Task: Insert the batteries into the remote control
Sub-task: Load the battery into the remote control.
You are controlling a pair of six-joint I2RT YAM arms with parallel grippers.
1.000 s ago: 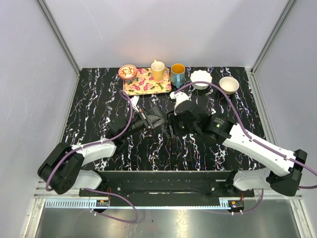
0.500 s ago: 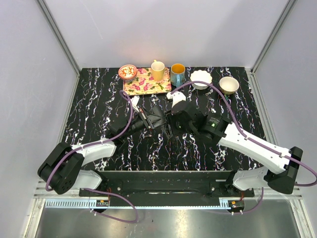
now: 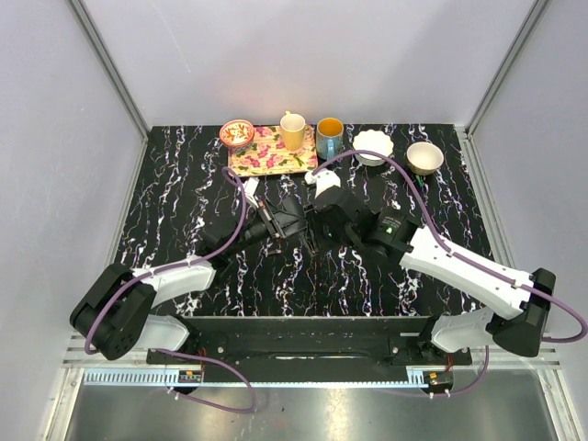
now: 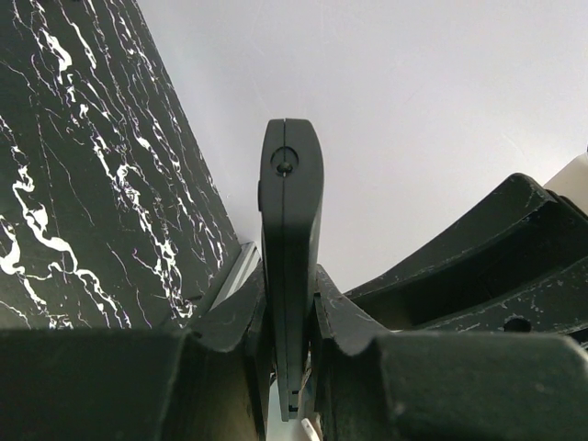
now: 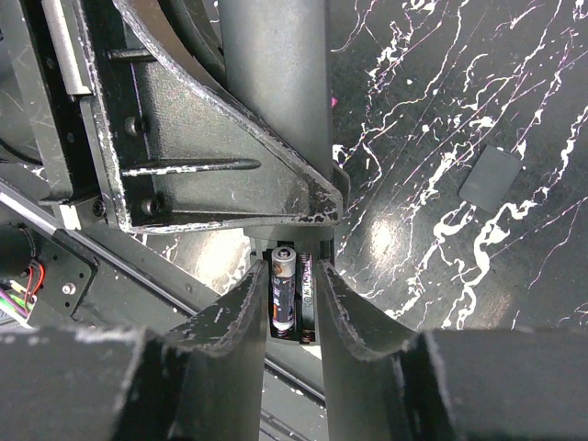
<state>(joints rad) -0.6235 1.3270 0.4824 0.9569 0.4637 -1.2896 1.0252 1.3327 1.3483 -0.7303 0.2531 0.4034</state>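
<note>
Remote control (image 4: 290, 202) is held over the middle of the tabletop (image 3: 184, 202).
Left tool (image 4: 290, 312) is clenched on it. The right tool (image 5: 292, 276) has its fingers beside the batteries (image 5: 283, 294) in the compartment; whether it grasps one cannot be told.

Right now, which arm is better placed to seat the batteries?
The right: the right gripper flanks the batteries sitting in the remote control, while the left gripper is occupied, clamped on that remote.
</note>
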